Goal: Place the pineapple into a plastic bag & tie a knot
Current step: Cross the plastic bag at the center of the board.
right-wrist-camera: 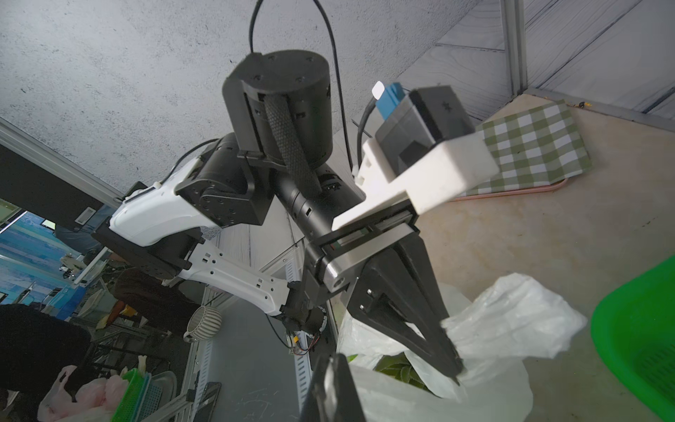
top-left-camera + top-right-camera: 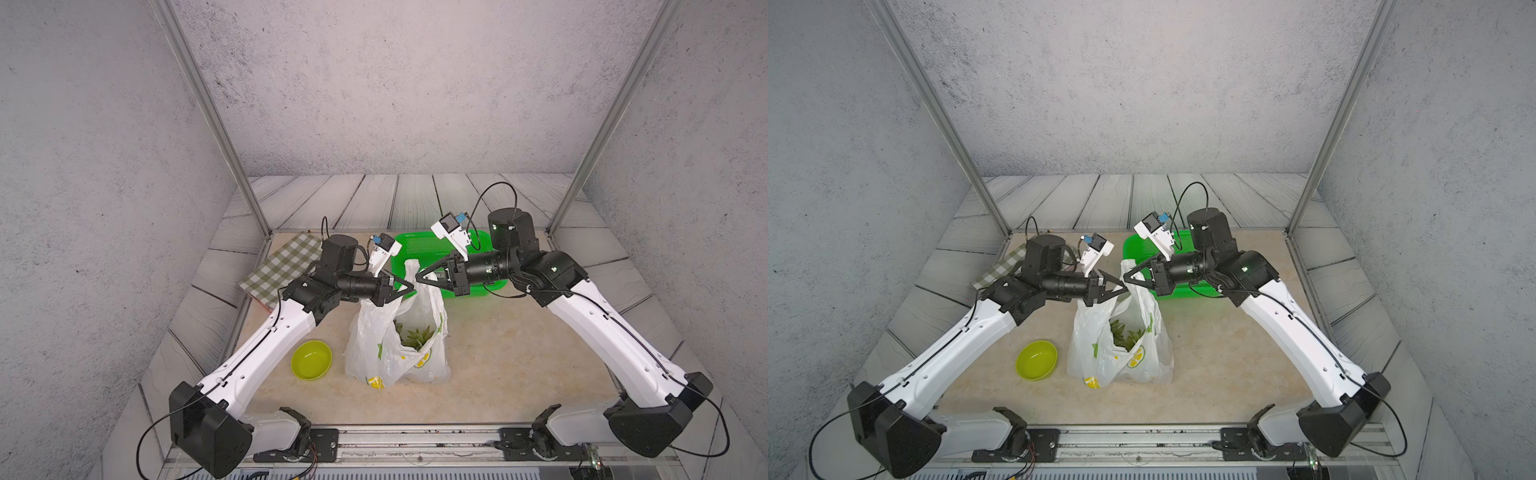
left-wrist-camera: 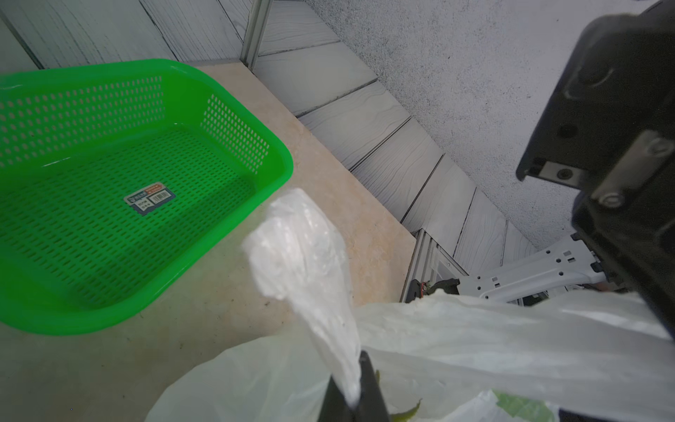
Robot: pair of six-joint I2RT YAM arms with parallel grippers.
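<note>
Evidently the green basket (image 3: 233, 128) carries a barcode sticker (image 3: 149, 199), text illegible.

A perforated green basket (image 2: 415, 245) with a label on its floor sits at the back of the beige tabletop (image 2: 519, 353), a green-checked cloth (image 2: 282, 266) lies in a far corner, and a lime bowl (image 2: 311, 359) stands nearer the front

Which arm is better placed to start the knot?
Left, likely: the left end effector pinches a handle of the plastic bag, free end standing up; the right end effector is shut alongside.
</note>
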